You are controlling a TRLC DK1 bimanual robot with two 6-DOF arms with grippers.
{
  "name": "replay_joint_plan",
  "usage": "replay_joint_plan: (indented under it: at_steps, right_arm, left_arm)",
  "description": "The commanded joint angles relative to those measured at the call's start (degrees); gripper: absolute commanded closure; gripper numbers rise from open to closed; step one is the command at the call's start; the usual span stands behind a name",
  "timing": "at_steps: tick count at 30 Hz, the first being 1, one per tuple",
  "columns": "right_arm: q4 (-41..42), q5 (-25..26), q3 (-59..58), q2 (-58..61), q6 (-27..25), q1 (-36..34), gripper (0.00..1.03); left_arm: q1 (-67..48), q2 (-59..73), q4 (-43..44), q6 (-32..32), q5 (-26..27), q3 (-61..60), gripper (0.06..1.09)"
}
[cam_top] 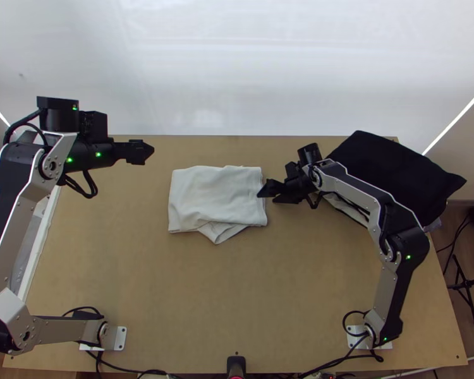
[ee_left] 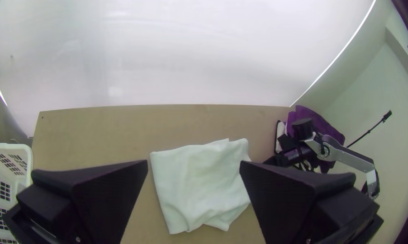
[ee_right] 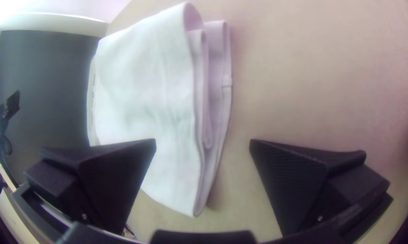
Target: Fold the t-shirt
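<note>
Step in hand (my judgement): late folding, squaring up. White cloth t-shirt (cam_top: pixel 218 196) lies on the light wooden table (cam_top: pixel 174 284), a compact layered bundle, one flap poking out nearside. My right gripper (ee_right: pixel 203 140) is at its right-hand edge, jaws apart, holding nothing; left gripper (ee_left: pixel 193 161), jaws likewise released, well away. Next, probably: pinch the layered edge, align it, then tuck the flap.

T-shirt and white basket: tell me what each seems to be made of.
The t-shirt looks like soft, matte knit fabric, perhaps cotton or a blend, judging by its supple, rounded folds. The basket is probably rigid molded plastic with a smooth finish, going by its rounded rim and regular grid of openings.
</note>
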Motion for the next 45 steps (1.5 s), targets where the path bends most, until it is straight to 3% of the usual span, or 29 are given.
replay_joint_plan:
  at_steps: [1, 12, 16, 20, 22, 23, 25, 26, 33, 45]
  right_arm:
    - [1.0, 0.1, 1.6, 2.0, 0.2, 2.1, 0.06]
    - [1.3, 0.2, 12.0, 6.8, 5.5, 12.3, 0.06]
    - [1.3, 4.7, 15.8, 7.4, 6.5, 16.9, 0.05]
    - [1.6, 5.9, 18.0, 7.3, 6.6, 17.2, 0.07]
    - [1.6, 5.9, 18.2, 7.0, 6.5, 16.1, 0.19]
    - [1.3, 5.9, 17.9, 6.4, 6.4, 15.4, 0.32]
    - [2.2, 5.9, 17.3, 5.2, 6.5, 13.6, 0.86]
    - [2.2, 5.9, 17.3, 4.6, 6.5, 12.8, 1.01]
    - [1.6, 6.1, 16.4, 2.3, 6.7, 8.2, 1.0]
    - [-5.5, 6.4, 19.4, -3.3, 7.8, 8.8, 1.0]
  left_arm:
    - [-0.5, 0.1, -0.1, -0.5, -0.9, -0.1, 0.1]
    - [0.5, -0.5, -1.0, -0.5, -1.4, -0.1, 0.1]
    - [1.3, -1.3, -1.6, -0.4, -1.4, -0.8, 0.1]
    - [2.6, -2.5, -2.5, -0.1, -1.4, -1.2, 0.1]
    - [3.4, -3.2, -3.1, 0.3, -1.3, -1.2, 0.1]
    - [4.0, -3.5, -3.4, 0.5, -1.3, -1.4, 0.1]
    - [5.0, -4.2, -3.9, 0.9, -1.3, -1.6, 0.1]
    - [5.5, -4.5, -4.2, 1.0, -1.3, -1.7, 0.1]
    - [6.8, -5.1, -4.6, 1.8, -1.2, -2.3, 0.1]
    - [6.2, -4.8, -4.4, 1.6, -0.9, -1.9, 0.1]
